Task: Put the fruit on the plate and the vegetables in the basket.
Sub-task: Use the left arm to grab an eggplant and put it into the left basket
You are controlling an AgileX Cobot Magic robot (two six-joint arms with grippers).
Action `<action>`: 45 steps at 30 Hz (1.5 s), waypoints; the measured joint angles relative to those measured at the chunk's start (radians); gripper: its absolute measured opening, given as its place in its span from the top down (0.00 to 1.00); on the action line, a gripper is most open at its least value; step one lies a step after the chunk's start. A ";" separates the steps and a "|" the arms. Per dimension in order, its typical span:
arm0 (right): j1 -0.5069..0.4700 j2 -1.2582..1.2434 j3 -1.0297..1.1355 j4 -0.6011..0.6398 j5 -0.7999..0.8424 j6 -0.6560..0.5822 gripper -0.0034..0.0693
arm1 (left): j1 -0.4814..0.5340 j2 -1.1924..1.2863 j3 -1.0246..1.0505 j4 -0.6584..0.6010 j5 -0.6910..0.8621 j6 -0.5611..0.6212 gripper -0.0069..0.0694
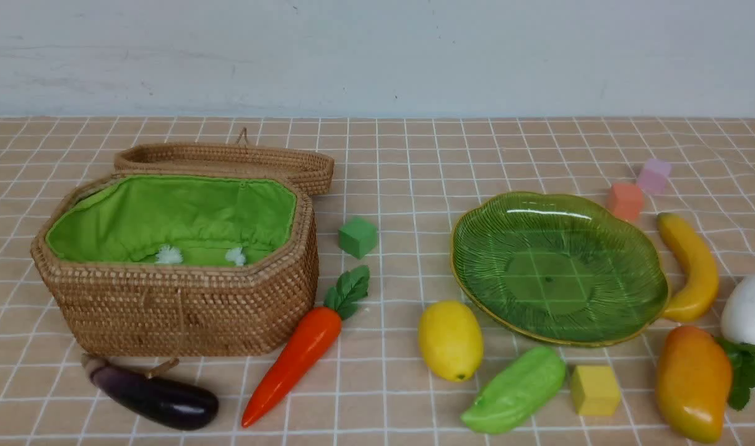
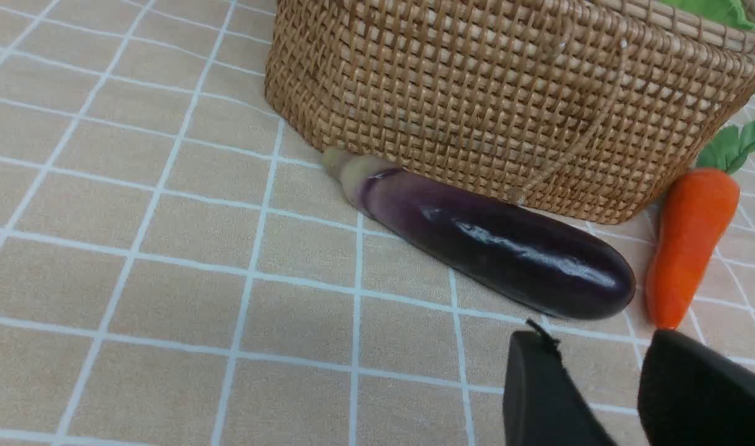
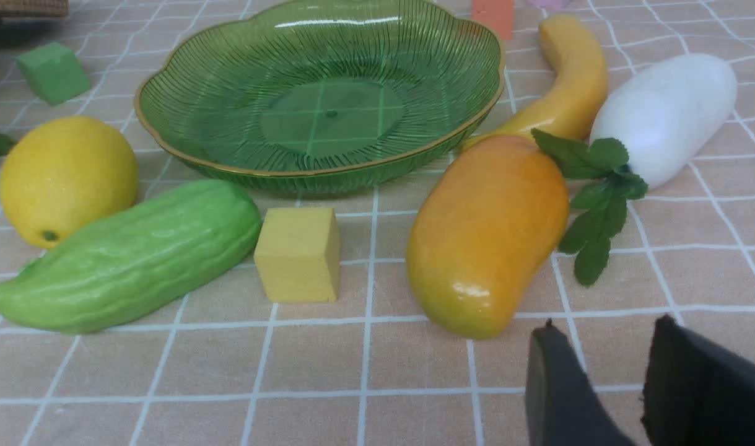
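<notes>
Two grippers, left gripper [image 2: 600, 337] and right gripper [image 3: 606, 328], stand part-open and empty. The eggplant [image 2: 495, 248] lies just ahead of the left one, long axis slanting toward the basket [image 2: 476, 93].

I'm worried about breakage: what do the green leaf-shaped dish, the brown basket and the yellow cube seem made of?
Wide translucent green leaf-shaped dish: likely glass, glossy; the checked tablecloth shows through and highlights streak it. Brown octagonal woven basket: wicker or rattan, matte, weave visible, with green cloth lining. Small yellow cube: probably foam; dull faces without shine.
</notes>
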 joint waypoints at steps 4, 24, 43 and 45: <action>0.000 0.000 0.000 0.000 0.000 0.000 0.63 | 0.000 0.000 0.000 -0.022 -0.019 -0.015 0.60; 0.000 0.000 0.000 0.000 0.000 0.000 0.63 | 0.000 0.000 -0.002 -0.431 -0.288 -0.223 0.67; 0.000 0.000 0.007 0.470 -0.191 0.225 0.64 | -0.005 0.463 -0.499 -0.411 0.467 0.382 0.93; 0.003 0.000 -0.013 0.516 -0.126 0.225 0.66 | -0.018 0.486 -0.508 -0.404 0.479 0.423 0.93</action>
